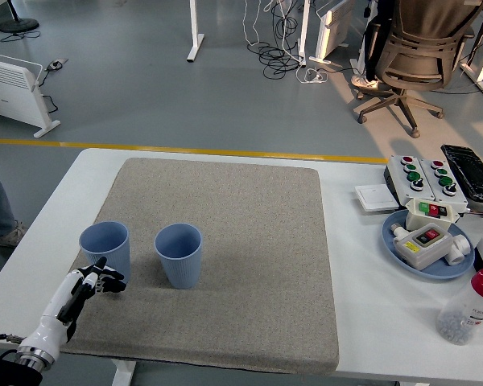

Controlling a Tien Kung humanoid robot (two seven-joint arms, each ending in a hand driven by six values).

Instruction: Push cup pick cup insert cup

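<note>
The left robot hand (pixel 92 283) touches the near base of the left cup (pixel 105 250), fingers loosely spread, gripping nothing. Both it and the second cup (pixel 179 255) stand upright on the mat (pixel 241 241), near each other

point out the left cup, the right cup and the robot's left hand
left cup (pixel 105 245), head view, outer wall below the rim
right cup (pixel 179 261), head view, front wall
left hand (pixel 97 282), head view, knuckles by the left cup's base

no readable text anywhere. bottle (pixel 469 310) at 4 o'clock carries a label, print too small to make out. button boxes (pixel 425 178) at 2 to 3 o'clock show coloured buttons only, any lettering illegible. cups blank.
</note>
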